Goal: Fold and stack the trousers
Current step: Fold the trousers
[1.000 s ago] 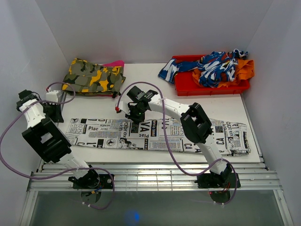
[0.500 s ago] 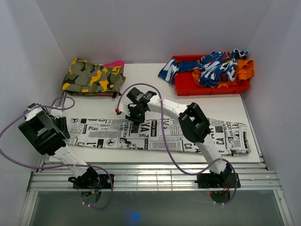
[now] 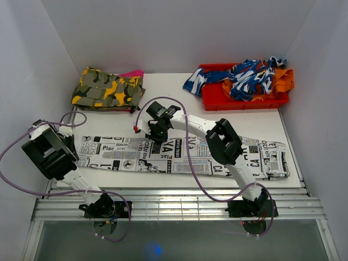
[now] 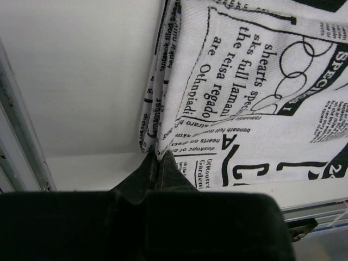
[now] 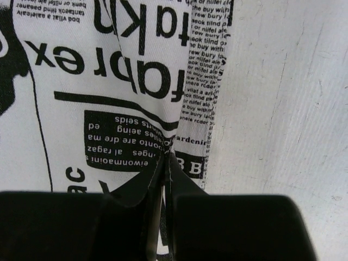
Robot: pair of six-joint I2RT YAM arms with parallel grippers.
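The trousers [image 3: 119, 152], white cloth printed with black newspaper text, lie flat in a long strip across the near part of the table. My left gripper [image 3: 72, 143] is at their left end. In the left wrist view it [image 4: 159, 157] is shut, pinching the folded edge of the trousers [image 4: 244, 87]. My right gripper [image 3: 157, 134] reaches over the strip's far edge, left of the middle. Seen from the right wrist, it [image 5: 168, 153] is shut on that edge of the trousers [image 5: 109, 81], the cloth bunched between the tips.
A yellow-green camouflage garment [image 3: 107, 89] lies folded at the back left on something pink [image 3: 134, 73]. At the back right, a red bin [image 3: 215, 99] holds a blue-and-white garment [image 3: 244, 76] and an orange one [image 3: 283, 79]. A metal rail [image 3: 174, 201] runs along the table's near edge.
My left arm swung down from the back left to the trousers' left end, and its gripper closed on the cloth. The right gripper stayed shut on the far edge, hardly moving.
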